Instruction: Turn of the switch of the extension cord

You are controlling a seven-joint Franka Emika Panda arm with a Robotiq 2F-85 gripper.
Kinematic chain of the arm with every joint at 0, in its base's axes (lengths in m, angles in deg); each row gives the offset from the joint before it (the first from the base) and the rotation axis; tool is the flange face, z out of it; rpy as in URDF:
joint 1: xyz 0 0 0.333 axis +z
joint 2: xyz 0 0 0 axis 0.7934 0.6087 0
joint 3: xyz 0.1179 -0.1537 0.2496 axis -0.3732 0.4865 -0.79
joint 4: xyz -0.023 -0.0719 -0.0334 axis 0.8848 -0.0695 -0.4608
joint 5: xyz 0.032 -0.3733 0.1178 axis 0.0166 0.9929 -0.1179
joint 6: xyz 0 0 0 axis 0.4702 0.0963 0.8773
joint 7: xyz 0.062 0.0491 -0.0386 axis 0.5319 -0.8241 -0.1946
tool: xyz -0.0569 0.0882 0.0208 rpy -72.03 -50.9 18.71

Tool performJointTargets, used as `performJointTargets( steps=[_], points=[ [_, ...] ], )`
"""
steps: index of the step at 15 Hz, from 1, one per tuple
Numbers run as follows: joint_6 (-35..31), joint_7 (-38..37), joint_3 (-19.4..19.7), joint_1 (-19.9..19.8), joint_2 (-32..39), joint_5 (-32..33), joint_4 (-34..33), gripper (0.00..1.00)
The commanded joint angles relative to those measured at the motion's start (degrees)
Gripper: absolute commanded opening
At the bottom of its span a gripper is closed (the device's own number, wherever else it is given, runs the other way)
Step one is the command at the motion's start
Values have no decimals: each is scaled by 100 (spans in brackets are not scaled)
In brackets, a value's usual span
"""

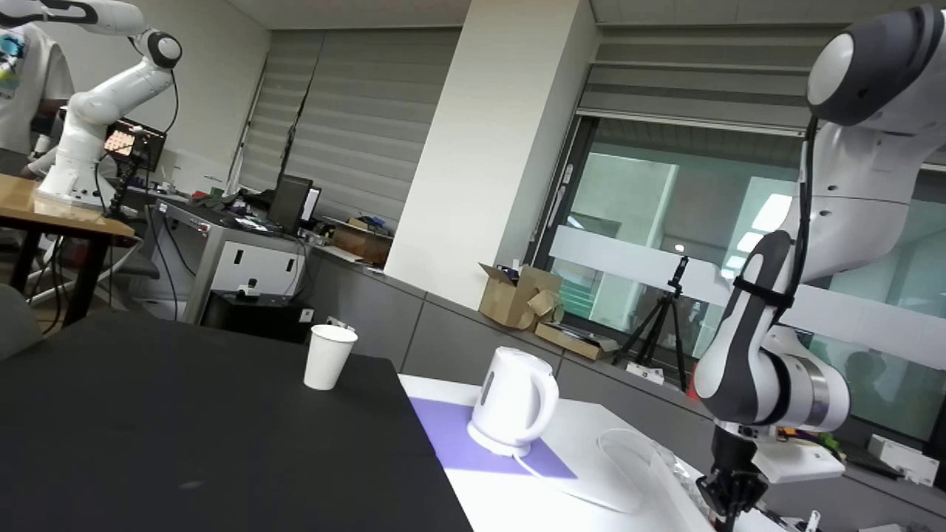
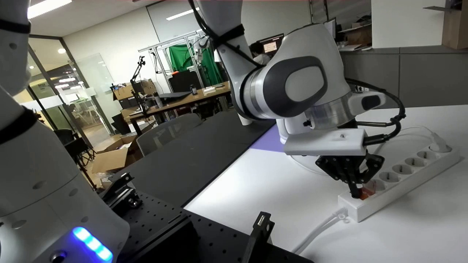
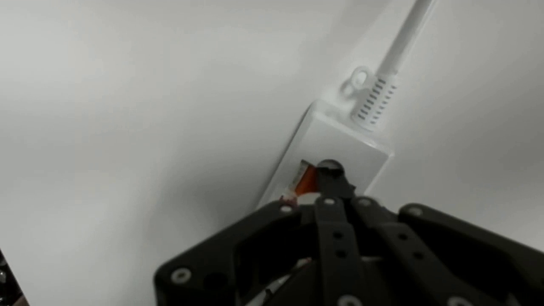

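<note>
The extension cord is a long white power strip (image 2: 402, 193) on the white table, with a row of round sockets. Its end near the cable shows in the wrist view (image 3: 340, 138). An orange-red switch (image 2: 365, 193) sits at that end; it is partly covered by the fingers in the wrist view (image 3: 307, 180). My gripper (image 2: 354, 195) points down with its fingertips together. The tips (image 3: 331, 170) are at the cable-side end of the switch and appear to touch it. Nothing shows held between them. The gripper's lower part is at the bottom edge of an exterior view (image 1: 732, 510).
A white plug (image 2: 440, 144) sits in the strip's far socket. The strip's cable (image 2: 318, 230) runs toward the robot base. A white kettle (image 1: 514, 399) stands on a purple sheet (image 1: 451, 443). A white paper cup (image 1: 329, 358) stands on the black table (image 1: 222, 436).
</note>
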Motion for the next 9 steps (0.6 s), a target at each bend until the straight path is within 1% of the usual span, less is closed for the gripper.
performJointTargets(
  steps=[1, 3, 5, 6, 7, 8, 9],
  points=[
    [679, -706, 787, 1132, -123, 68, -206, 0],
    [1639, -1152, 1282, 1842, -213, 184, -576, 0],
    [2531, -1384, 1361, 2074, -330, 368, -920, 0],
    [3023, -1439, 1334, 2126, -424, 470, -1133, 0],
    [3500, -1214, 1488, 2379, -459, 229, -1342, 0],
    [3975, -1168, 1463, 2392, -527, 290, -1589, 0],
    [4451, -1431, 1225, 2161, -627, 686, -1837, 26]
  ],
)
